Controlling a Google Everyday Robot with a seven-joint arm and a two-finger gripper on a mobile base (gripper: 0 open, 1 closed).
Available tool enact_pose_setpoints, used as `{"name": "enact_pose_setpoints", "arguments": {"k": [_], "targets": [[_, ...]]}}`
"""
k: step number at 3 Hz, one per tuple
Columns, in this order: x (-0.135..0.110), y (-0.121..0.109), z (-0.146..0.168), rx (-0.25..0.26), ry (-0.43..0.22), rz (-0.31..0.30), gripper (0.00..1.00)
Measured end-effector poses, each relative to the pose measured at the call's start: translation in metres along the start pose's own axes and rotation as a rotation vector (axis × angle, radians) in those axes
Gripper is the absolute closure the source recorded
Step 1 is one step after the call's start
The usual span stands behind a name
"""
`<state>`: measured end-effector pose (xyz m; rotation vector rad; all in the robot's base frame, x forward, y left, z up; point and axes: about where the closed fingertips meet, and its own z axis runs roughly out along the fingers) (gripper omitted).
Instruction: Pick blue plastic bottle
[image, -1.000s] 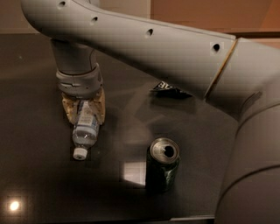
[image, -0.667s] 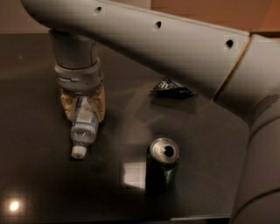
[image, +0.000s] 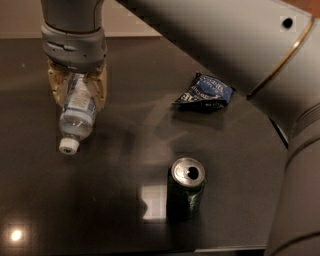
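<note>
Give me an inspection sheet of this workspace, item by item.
Surface: dark glossy tabletop, with light reflections on it.
Job's things: blue plastic bottle, tilted, white cap lowest, between the end effector's fingers.
Clutter: green can, upright and opened, near the front; dark blue snack bag, crumpled, farther back.
Grippers: end effector at upper left, closed on the bottle's body.
Cables: nothing seen.
Surroundings: robot arm across the top and right; pale wall behind the table.

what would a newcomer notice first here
The gripper at upper left, clamped around the blue plastic bottle, whose white cap points down-left. Then the opened green can standing at lower centre of the dark table, with a crumpled blue snack bag beyond it, to the right.
</note>
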<state>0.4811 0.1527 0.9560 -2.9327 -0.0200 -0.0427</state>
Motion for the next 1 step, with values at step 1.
{"name": "enact_pose_setpoints", "arguments": {"k": [1], "targets": [[0.0034, -0.0064, -0.0004, 0.025, 0.016, -0.001, 1.0]]}}
